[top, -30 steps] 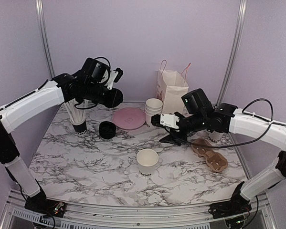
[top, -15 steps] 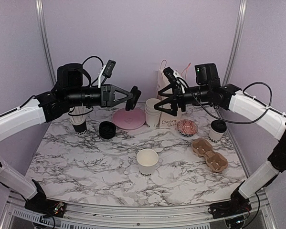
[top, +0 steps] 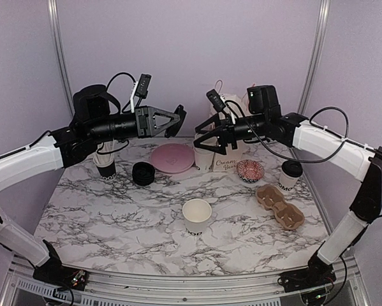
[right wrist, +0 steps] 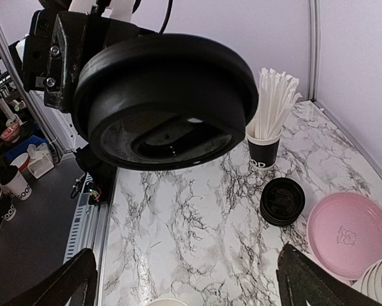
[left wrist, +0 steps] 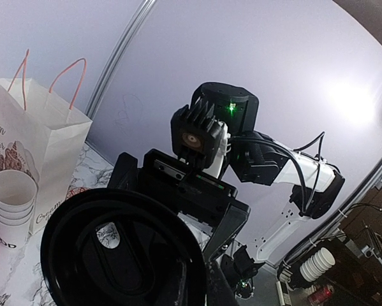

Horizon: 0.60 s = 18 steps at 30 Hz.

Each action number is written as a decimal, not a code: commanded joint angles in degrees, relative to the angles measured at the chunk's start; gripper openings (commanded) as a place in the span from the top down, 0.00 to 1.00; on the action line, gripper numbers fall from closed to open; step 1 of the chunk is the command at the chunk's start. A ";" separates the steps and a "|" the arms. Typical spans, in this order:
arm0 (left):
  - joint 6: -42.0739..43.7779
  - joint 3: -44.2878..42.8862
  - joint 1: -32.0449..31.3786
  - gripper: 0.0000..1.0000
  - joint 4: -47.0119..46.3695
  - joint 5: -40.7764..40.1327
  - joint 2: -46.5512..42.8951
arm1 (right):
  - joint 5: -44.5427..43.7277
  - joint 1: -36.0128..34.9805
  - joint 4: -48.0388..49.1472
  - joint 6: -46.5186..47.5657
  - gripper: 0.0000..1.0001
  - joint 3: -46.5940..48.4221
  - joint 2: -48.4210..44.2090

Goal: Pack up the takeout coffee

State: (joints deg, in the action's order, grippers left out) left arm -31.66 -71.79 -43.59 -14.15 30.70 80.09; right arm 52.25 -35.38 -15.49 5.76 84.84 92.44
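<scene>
Two fingers of the left gripper [top: 176, 120] are pinching a glossy black dome lid [right wrist: 165, 102], holding it high at upper centre of the top view. The right gripper [top: 202, 139] is facing it, fingers spread wide. Behind them, a white paper bag [top: 227, 162] is showing "Cream" in script. The takeout coffee [top: 291, 173], white paper with a black lid and dark lettering too small to read, is standing at right, near a brown moulded pulp carrier [top: 280, 205].

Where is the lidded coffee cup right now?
In the top view, the lidded coffee cup stands far right on the table, behind the cardboard carrier and right of the patterned bowl.
</scene>
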 commanded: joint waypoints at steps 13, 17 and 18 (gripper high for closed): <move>-5.39 -0.93 -0.43 0.89 -8.23 -0.82 2.14 | 4.32 -1.40 6.15 -8.43 0.01 10.93 3.40; -6.52 -1.33 -0.45 0.89 -9.35 -0.16 2.37 | 2.81 -2.60 5.30 -9.14 0.01 13.50 4.80; -6.80 -1.20 -0.51 0.89 -9.66 -0.07 2.37 | 2.34 -2.68 5.17 -9.41 0.01 13.85 5.20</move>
State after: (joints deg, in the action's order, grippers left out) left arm -37.15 -71.79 -43.64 -19.70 29.54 82.13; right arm 54.96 -36.80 -11.11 -1.50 95.09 96.29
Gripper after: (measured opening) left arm 0.109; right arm 0.987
